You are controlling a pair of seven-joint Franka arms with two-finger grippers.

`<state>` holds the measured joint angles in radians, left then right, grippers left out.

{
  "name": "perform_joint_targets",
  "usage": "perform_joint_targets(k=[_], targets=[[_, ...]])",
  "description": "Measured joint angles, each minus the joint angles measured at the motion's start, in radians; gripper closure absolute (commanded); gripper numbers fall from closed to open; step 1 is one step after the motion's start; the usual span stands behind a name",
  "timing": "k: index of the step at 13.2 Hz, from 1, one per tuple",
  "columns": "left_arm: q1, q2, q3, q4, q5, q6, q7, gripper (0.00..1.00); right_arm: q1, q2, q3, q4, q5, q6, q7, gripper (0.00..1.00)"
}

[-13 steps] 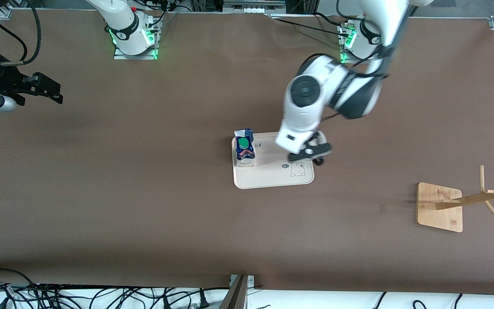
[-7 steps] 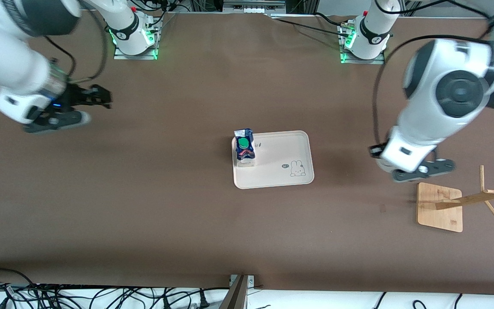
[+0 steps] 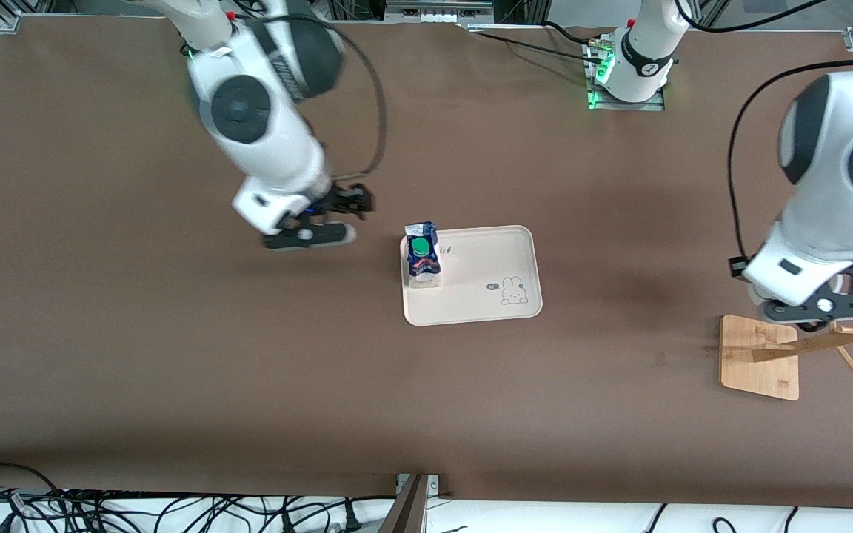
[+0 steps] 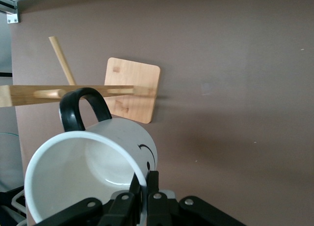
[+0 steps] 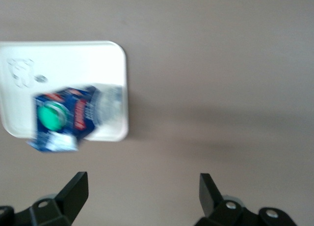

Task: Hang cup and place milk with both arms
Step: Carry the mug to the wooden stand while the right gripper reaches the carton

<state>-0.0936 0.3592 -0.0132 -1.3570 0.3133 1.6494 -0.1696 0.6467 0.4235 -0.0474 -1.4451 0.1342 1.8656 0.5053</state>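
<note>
Left wrist view: the left hand [image 4: 142, 199] pinches the cup [image 4: 93, 172] by its thin, breakable rim beside the wooden rack [image 4: 130, 91]. The right hand [image 5: 142, 189], fingers apart, hovers over the counter [image 3: 175, 355] near the light milk [image 5: 64, 118].

One cup [image 4: 93, 167], one milk [image 3: 423, 254], one tray [image 3: 471, 307], one rack [image 3: 763, 355] (wooden), two arms.

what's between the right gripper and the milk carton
Nothing visible. The right gripper, open, hangs over bare table toward the right arm's end, beside the tray. The milk carton stands on the tray's edge nearest that gripper, with only open table between them.
</note>
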Motion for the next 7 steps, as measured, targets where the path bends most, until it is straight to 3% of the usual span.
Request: perform_joint_targets(k=[3,7], targets=[[0.059,0.001,-0.001,0.000,-0.033,0.037,0.112,1.00,0.078,0.136,0.001,0.143,0.008,0.041,0.096,0.00],[0.073,0.001,-0.006,0.000,-0.041,0.084,0.180,1.00,0.137,0.203,0.000,0.166,0.005,0.091,0.173,0.00]])
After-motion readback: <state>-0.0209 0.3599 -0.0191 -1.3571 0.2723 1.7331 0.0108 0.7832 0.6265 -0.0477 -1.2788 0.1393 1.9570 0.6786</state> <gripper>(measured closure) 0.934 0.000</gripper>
